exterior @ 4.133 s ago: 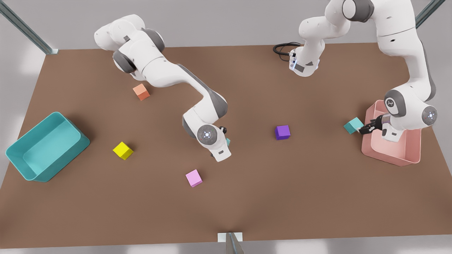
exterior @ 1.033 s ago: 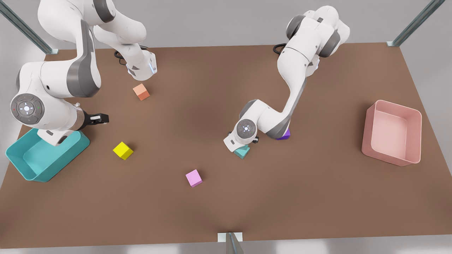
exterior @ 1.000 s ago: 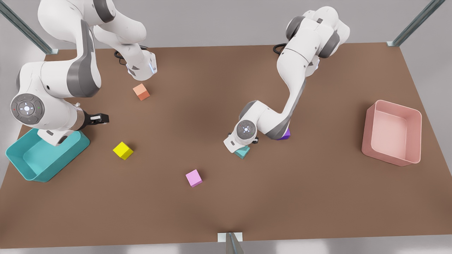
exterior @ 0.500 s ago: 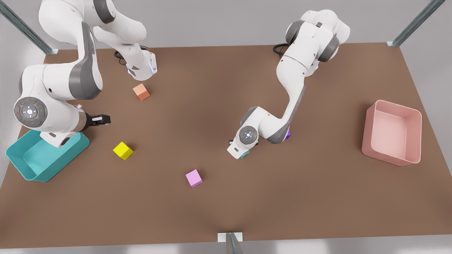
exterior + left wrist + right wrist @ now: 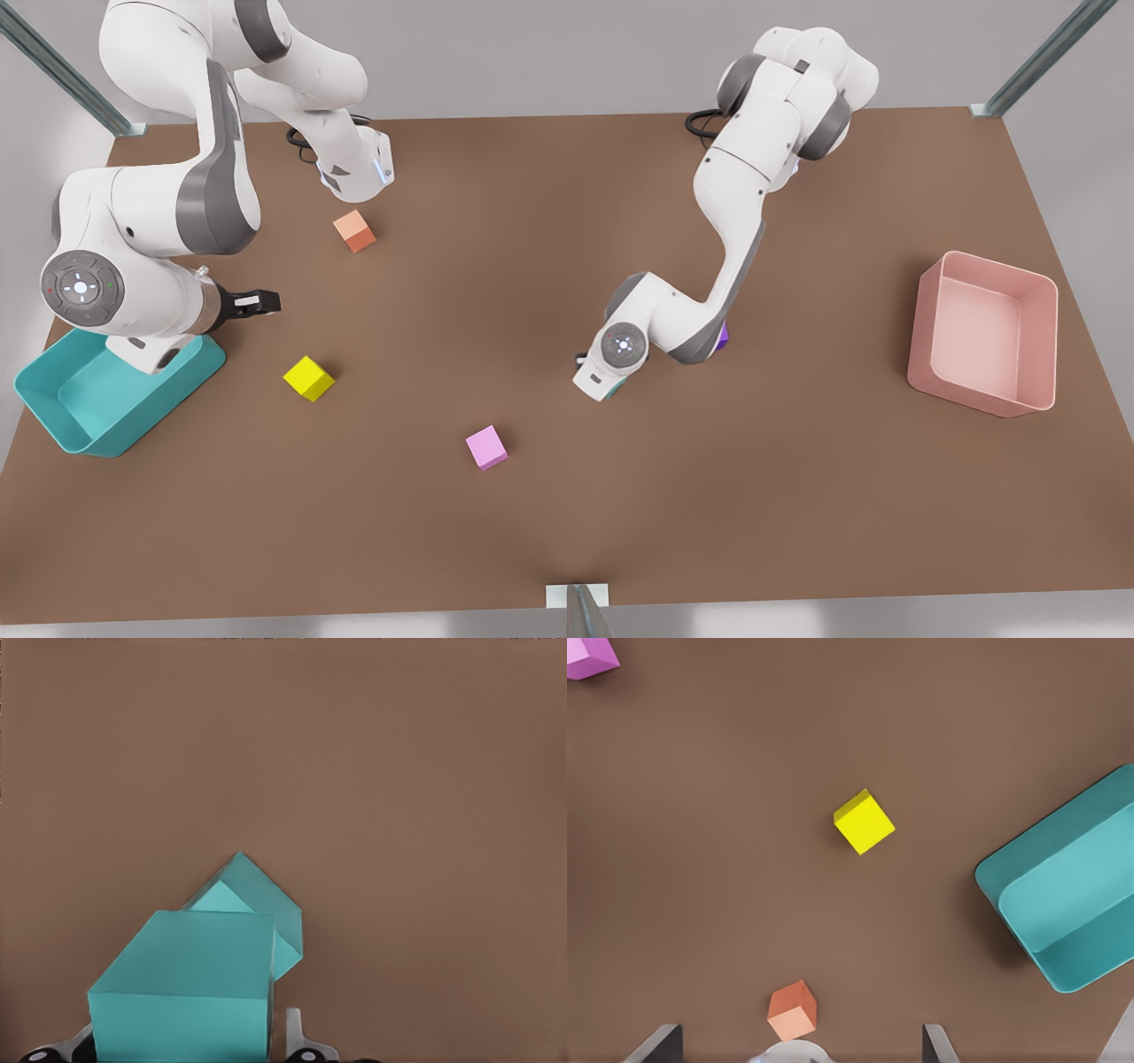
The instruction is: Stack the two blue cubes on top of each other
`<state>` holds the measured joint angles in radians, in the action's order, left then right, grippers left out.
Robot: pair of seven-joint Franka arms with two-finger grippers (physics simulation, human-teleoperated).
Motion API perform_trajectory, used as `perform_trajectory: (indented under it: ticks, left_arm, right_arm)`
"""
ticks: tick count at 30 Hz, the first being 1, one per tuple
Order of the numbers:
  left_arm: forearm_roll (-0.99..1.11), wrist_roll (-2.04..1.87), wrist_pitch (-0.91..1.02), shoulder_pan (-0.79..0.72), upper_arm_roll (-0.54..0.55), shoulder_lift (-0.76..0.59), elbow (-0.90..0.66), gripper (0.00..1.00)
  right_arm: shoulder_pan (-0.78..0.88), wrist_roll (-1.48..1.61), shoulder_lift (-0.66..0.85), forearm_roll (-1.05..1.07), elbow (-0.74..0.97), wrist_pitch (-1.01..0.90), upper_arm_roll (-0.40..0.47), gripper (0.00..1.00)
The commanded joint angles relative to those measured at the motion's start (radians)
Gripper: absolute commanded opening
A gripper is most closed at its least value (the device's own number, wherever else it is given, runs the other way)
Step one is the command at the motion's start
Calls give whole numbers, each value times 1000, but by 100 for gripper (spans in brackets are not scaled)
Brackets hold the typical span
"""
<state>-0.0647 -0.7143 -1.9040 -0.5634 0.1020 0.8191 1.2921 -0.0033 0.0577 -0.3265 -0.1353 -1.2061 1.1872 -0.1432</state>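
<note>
The two blue cubes sit together near the middle of the bench [image 5: 797, 496]: in the left wrist view your left hand [image 5: 182, 1050] is clamped on the near blue cube [image 5: 190, 979], and the second blue cube [image 5: 257, 904] lies just past and below it, turned corner-on so the two do not line up. I judge the coming move turns on that offset: the held cube must sit squarely over the lower one before you let go, or it may slide off an edge. In the front view the left hand [image 5: 605, 383] hides nearly all of both cubes.

The purple cube [image 5: 723, 336] lies just behind that arm's elbow, close but not in the way. Your right hand [image 5: 257, 303] waits with its fingers apart near the teal bin [image 5: 62, 425], with the yellow cube [image 5: 308, 378], orange cube [image 5: 354, 230] and pink cube [image 5: 486, 447] around it, and the pink bin [image 5: 985, 394] well apart.
</note>
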Motion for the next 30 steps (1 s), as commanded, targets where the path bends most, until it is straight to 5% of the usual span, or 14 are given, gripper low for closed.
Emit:
perform_trajectory:
  ticks: [1,15,19,22,25,30]
  left_arm:
    - [0,-54,-1,5,2,-1,-1,100]
    - [0,-77,65,72,84,-58,-1,100]
    - [11,15,339,131,76,-181,-59,100]
    - [132,521,637,387,74,-368,-128,100]
    - [226,702,559,467,74,-552,49,100]
    - [180,701,566,462,54,-563,46,100]
  right_arm:
    - [0,-1,1,-1,0,-1,1,100]
    - [0,-1,1,-3,8,0,-1,100]
    - [0,-2,-17,-1,34,-1,-1,100]
    - [0,-1,-17,-1,34,-1,-1,100]
    - [0,-2,-17,-3,37,0,1,100]
    - [0,-2,-19,-3,48,0,2,100]
